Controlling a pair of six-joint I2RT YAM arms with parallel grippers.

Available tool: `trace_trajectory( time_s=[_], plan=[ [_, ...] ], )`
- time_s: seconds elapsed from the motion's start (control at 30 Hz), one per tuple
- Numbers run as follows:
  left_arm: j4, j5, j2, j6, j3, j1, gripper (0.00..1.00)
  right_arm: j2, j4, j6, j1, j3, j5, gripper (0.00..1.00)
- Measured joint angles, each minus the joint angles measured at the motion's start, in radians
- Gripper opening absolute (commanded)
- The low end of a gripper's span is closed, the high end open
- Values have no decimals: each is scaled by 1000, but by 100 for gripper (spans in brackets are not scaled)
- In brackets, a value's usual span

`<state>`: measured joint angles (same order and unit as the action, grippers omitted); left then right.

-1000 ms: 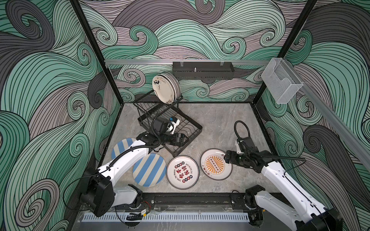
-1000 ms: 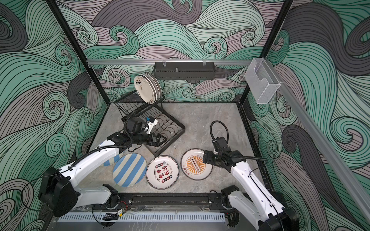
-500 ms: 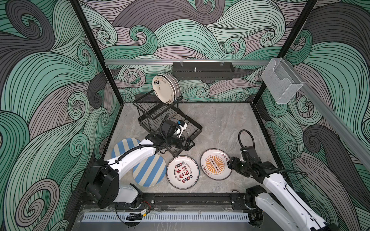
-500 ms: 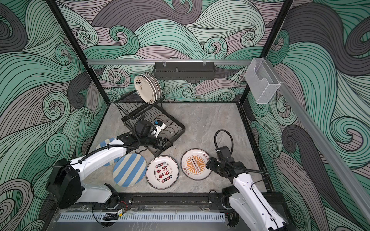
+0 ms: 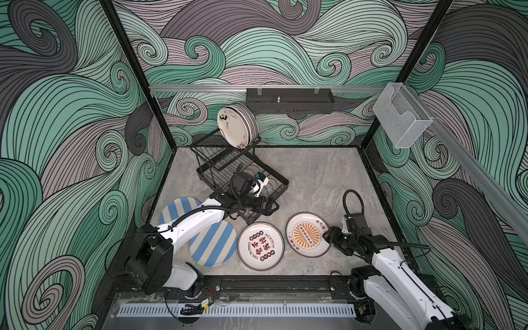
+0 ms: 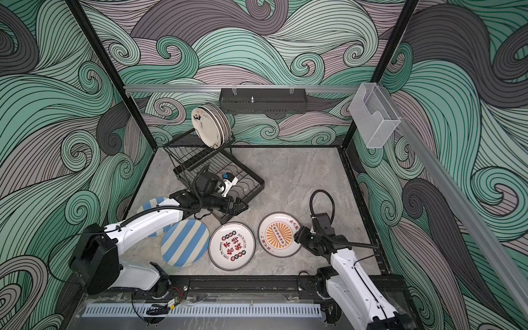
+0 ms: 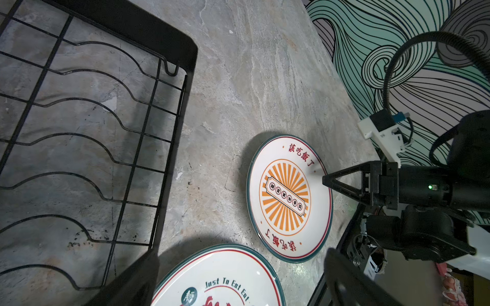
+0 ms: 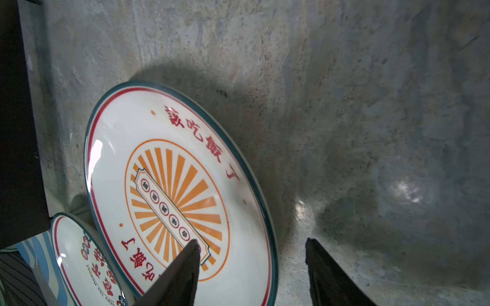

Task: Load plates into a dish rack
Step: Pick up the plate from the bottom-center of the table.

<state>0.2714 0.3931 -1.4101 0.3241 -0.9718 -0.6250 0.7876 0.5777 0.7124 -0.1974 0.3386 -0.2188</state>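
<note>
The right gripper stands spread and grasps nothing yet: one finger hangs over the inner face of the round white plate with the orange sunburst, and the other is outside the rim, above the grey stone-like tabletop. This plate lies on the tabletop at the right end of the row. The good way, I think, is to lower the outer finger until it goes under the rim, close firmly, and only then lift and tilt the plate upright. The glaze looks slippery, so a shallow bite may let the plate swing. Just beside it lies the round white plate with red and black characters, then the blue-and-cream striped plates, so the lift should go straight up. Farther away, the left gripper hovers spread and empty over the near corner of the black wire dish rack. At the far end, cream plates already stand on its raised shelf.
</note>
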Motion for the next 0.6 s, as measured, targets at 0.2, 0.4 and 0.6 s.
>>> trace_trajectory(
  time_s=[0.2, 0.4, 0.6],
  plan=[
    [2, -4, -2, -4, 0, 0, 98, 63, -56, -15, 11, -9, -37, 51],
    [7, -19, -36, -19, -8, 0, 99, 91, -94, -32, 29, -23, -52, 44],
    [8, -23, -41, -21, -9, 0, 99, 75, -148, -31, 48, -54, -73, 35]
  ],
)
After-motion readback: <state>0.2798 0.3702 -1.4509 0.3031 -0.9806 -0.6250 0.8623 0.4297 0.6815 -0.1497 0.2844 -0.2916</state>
